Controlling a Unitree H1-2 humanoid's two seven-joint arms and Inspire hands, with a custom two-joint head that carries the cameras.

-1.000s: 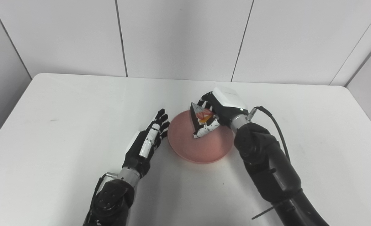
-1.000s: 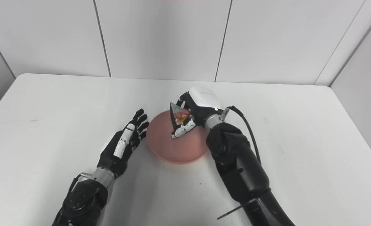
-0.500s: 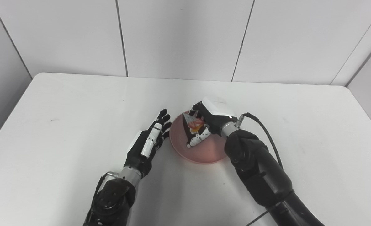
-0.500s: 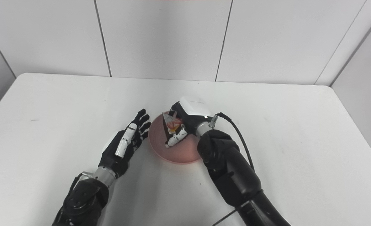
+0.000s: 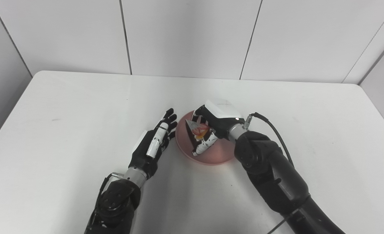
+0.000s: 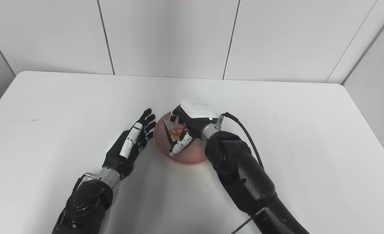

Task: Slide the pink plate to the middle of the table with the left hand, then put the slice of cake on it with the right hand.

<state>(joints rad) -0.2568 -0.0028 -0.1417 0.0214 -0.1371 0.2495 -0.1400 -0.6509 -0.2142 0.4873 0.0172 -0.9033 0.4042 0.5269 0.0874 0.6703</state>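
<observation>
The pink plate [image 5: 211, 156] lies near the middle of the white table [image 5: 49, 130]. The right hand [image 5: 216, 120] is over the plate and pinches the slice of cake [image 5: 196, 131] between its fingers – the slice is tilted, and I cannot tell if it touches the plate. The hand and forearm cover the plate's edge from 12 to 4 o'clock. At 9 o'clock, just beside the rim, the left hand [image 5: 153, 144] lies with fingers straight and apart, holding nothing. A black cable [image 5: 269, 125] loops from the right wrist.

Glossy black arms, black-and-white fingers [image 5: 162, 132] (right wrist trailing a cable [image 5: 273, 130]).
</observation>
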